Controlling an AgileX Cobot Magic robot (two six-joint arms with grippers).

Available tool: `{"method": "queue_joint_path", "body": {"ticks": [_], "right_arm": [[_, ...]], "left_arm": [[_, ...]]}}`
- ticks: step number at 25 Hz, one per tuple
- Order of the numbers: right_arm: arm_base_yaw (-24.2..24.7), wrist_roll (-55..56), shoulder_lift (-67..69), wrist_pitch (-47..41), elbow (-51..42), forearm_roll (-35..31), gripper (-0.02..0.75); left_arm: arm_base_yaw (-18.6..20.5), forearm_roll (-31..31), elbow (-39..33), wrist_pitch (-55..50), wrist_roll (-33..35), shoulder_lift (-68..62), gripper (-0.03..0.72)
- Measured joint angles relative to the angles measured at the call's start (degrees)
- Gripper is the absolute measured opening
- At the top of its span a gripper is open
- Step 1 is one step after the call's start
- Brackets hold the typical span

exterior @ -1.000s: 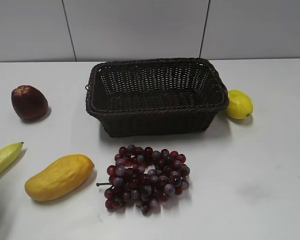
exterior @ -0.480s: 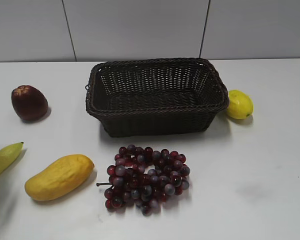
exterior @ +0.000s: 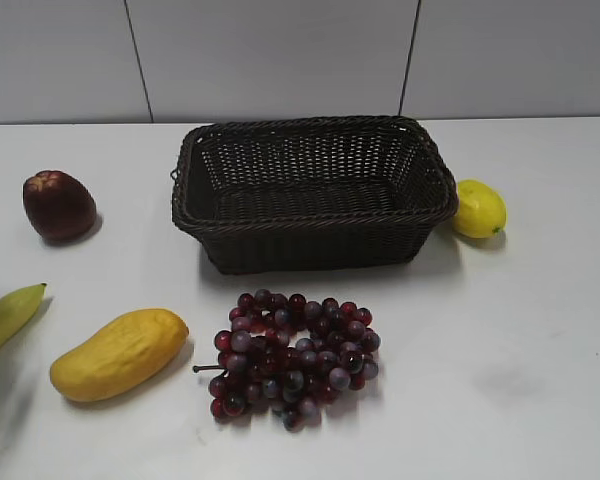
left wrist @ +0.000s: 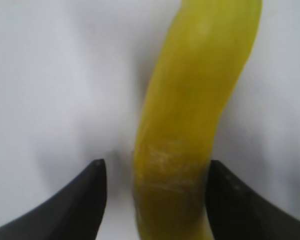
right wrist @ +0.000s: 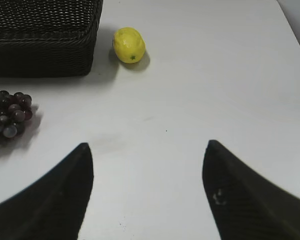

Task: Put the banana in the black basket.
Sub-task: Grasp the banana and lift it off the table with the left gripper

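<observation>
Looking along the bench [exterior: 540, 380] in the exterior view, the banana [exterior: 10, 312] lies at the far left edge, its dark tip pointing up and right towards the black basket [exterior: 315, 195], which stands well apart at centre back. A mango [exterior: 118, 352] and grapes [exterior: 292, 355] lie between them.

In the left wrist view, the left gripper [left wrist: 155, 200] is spread apart and straddles the banana [left wrist: 190, 120], one finger each side, not yet clamped. The long axis runs away from the camera, curving slightly. The banana looks smooth, light and fairly firm, likely slippery, so a grip across the thick middle seems safest.

In the right wrist view, the right gripper [right wrist: 147, 192] hangs released and empty over bare bench, the lemon [right wrist: 129, 45] beside the basket corner.
</observation>
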State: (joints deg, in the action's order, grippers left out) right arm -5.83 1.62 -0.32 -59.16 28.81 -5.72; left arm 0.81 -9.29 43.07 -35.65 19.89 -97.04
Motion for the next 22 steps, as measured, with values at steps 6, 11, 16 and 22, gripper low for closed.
{"method": "queue_joint_path", "body": {"ticks": [6, 11, 16, 22], "right_arm": [[0.0, 0.0, 0.0, 0.0, 0.0, 0.0, 0.519], [0.0, 0.0, 0.0, 0.0, 0.0, 0.0, 0.519], [0.0, 0.0, 0.0, 0.0, 0.0, 0.0, 0.519], [0.0, 0.0, 0.0, 0.0, 0.0, 0.0, 0.519]], "left_arm": [[0.0, -2.3, 0.0, 2.6, 0.0, -0.1, 0.516], [0.0, -2.7, 0.0, 1.9, 0.0, -1.4, 0.512], [0.0, -3.0, 0.1, 0.5, 0.0, -3.4, 0.510], [0.0, -3.0, 0.1, -0.2, 0.0, -3.1, 0.428]]}}
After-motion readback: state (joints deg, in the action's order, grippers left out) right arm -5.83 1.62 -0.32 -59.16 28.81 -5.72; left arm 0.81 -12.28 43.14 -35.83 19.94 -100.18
